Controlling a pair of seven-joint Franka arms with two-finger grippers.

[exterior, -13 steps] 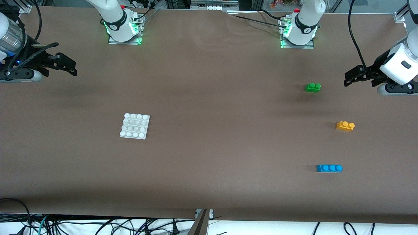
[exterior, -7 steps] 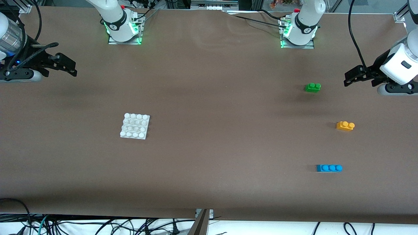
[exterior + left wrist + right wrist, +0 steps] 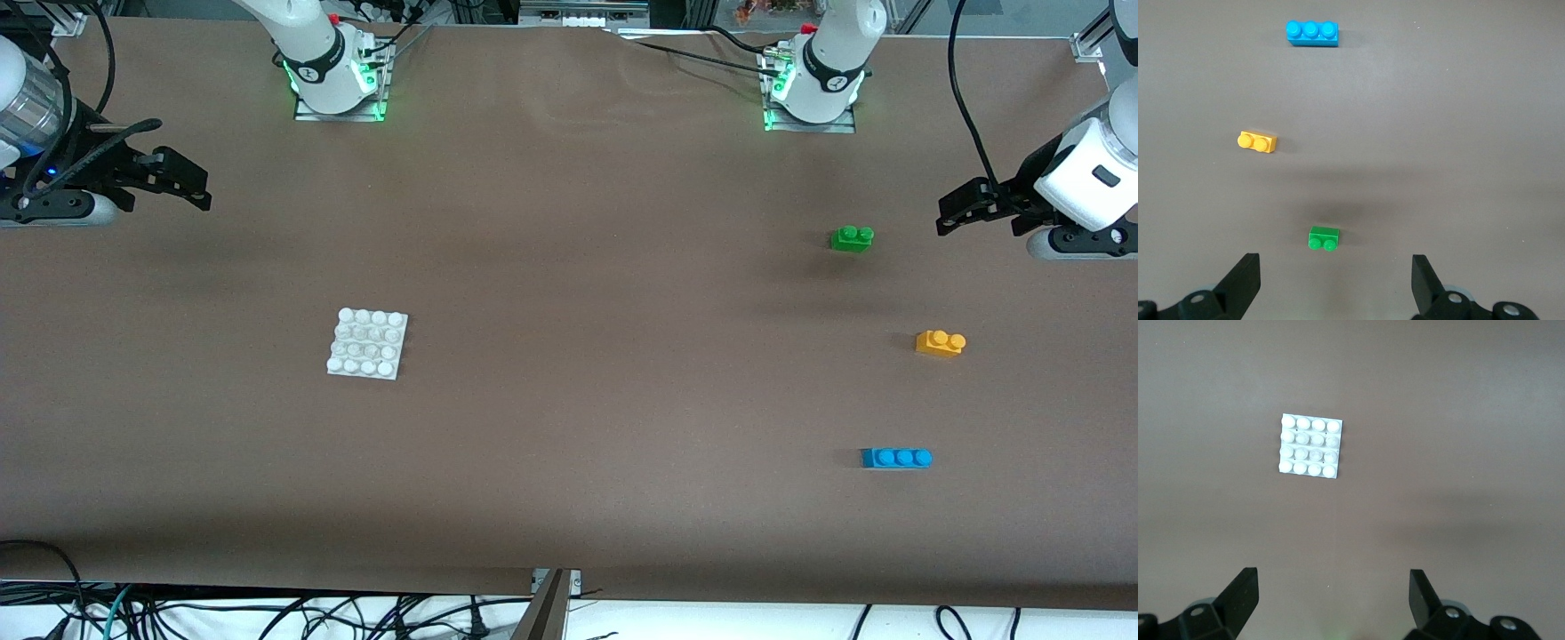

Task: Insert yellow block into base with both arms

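Note:
The yellow block (image 3: 940, 342) (image 3: 1257, 142) lies on the brown table toward the left arm's end, studs up. The white studded base (image 3: 367, 343) (image 3: 1311, 445) lies flat toward the right arm's end. My left gripper (image 3: 949, 213) (image 3: 1336, 280) hangs open and empty above the table at its own end, well apart from the green brick and the yellow block. My right gripper (image 3: 191, 185) (image 3: 1333, 593) hangs open and empty above the table at the other end, well apart from the base.
A green two-stud brick (image 3: 852, 237) (image 3: 1323, 238) lies farther from the front camera than the yellow block. A blue three-stud brick (image 3: 896, 458) (image 3: 1312, 33) lies nearer to it. Both arm bases (image 3: 333, 76) (image 3: 813, 84) stand along the table's back edge.

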